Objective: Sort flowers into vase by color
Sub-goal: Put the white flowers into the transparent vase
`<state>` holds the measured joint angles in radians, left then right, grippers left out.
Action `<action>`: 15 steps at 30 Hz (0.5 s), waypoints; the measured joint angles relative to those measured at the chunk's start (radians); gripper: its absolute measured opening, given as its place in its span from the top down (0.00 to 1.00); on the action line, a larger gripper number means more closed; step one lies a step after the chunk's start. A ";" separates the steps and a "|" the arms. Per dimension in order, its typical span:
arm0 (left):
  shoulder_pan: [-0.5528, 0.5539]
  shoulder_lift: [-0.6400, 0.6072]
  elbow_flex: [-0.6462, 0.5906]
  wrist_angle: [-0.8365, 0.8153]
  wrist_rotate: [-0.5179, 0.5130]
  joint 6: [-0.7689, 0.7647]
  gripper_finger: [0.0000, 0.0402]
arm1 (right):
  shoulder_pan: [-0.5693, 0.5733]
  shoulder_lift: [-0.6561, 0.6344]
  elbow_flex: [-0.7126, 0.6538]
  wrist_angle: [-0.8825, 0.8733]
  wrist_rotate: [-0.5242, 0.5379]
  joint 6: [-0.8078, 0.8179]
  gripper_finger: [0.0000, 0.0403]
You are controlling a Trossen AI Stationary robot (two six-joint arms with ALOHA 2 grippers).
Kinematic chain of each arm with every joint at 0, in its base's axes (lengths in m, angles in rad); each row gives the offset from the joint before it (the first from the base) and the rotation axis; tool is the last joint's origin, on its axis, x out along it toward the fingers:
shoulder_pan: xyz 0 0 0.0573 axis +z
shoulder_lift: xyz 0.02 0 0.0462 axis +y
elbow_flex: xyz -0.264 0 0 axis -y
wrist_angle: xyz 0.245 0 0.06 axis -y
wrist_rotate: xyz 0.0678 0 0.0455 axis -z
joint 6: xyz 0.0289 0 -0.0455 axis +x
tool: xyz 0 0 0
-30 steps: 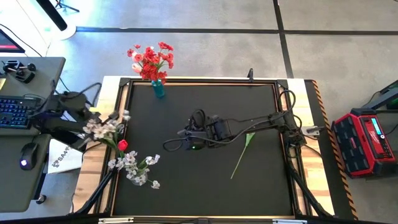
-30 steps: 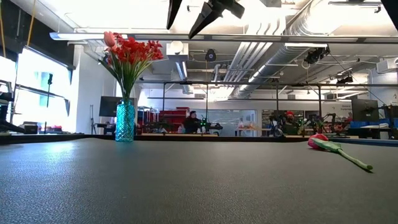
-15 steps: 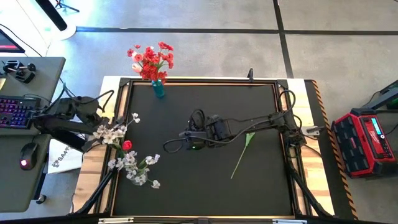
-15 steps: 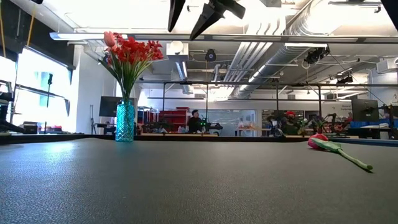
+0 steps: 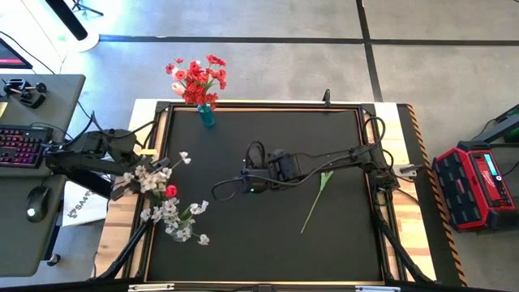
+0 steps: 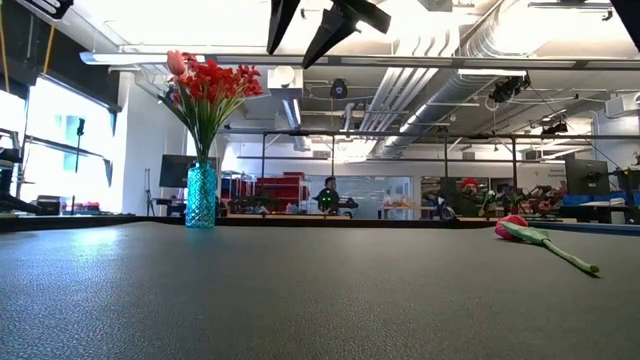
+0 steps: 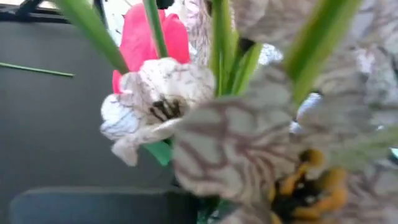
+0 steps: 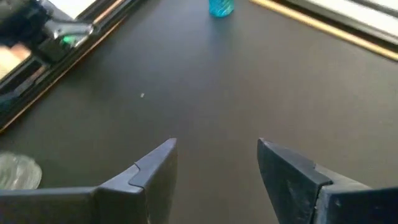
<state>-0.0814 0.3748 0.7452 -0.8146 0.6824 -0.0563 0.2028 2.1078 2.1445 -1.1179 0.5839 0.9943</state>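
Observation:
My left gripper (image 5: 128, 175) is at the table's left edge with a spray of white blossoms (image 5: 151, 173) sticking out from it over the mat. A red bud (image 5: 170, 191) sits just beside the spray. The blooms (image 7: 249, 143) fill much of the left wrist view and hide all but one finger. More white blossoms (image 5: 175, 219) stand near the mat's near-left corner. A blue vase (image 5: 206, 114) of red flowers stands at the far edge. A pink-budded flower (image 5: 316, 199) lies flat on the mat at the right. My right gripper (image 5: 242, 180) hangs open above the mat's middle. My left gripper holds the white spray at its stem end, slanting in from the table's left. The blooms (image 7: 155, 106) cover the place of contact, so the kind of hold does not show. The spray is lifted clear of the mat, its blossoms pointing toward the table's right.
A clear glass (image 8: 12, 171) shows at the edge of the right wrist view. A raised frame (image 5: 159, 138) runs round the mat. A desk with keyboard (image 5: 20, 144) and mouse lies left of the table. Bare mat (image 5: 243, 243) lies in the middle and near side.
My left arm has moved toward the table's right, carrying the white spray and the red bud from the left frame out over the mat's left part. The blossoms near the near-left corner and the flower lying on the mat have stayed put.

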 joint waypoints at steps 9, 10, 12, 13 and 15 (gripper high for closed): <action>0.000 0.000 0.000 0.012 0.069 -0.105 0.57 | 0.000 0.000 0.000 0.002 -0.157 -0.060 0.48; 0.000 0.001 0.000 0.019 0.068 -0.131 0.56 | 0.000 0.000 0.000 0.004 -0.181 -0.076 0.48; 0.000 0.009 0.000 0.052 0.080 -0.189 0.54 | 0.000 0.000 0.000 0.006 -0.216 -0.091 0.48; 0.000 0.011 0.000 0.081 0.101 -0.225 0.54 | 0.000 0.000 0.000 0.007 -0.224 -0.095 0.48; 0.000 0.010 0.000 0.154 0.155 -0.266 0.54 | 0.000 0.000 0.000 0.008 -0.227 -0.096 0.48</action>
<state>-0.0812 0.3850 0.7449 -0.6602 0.8376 -0.3221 0.2028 2.1078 2.1448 -1.1095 0.3569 0.8982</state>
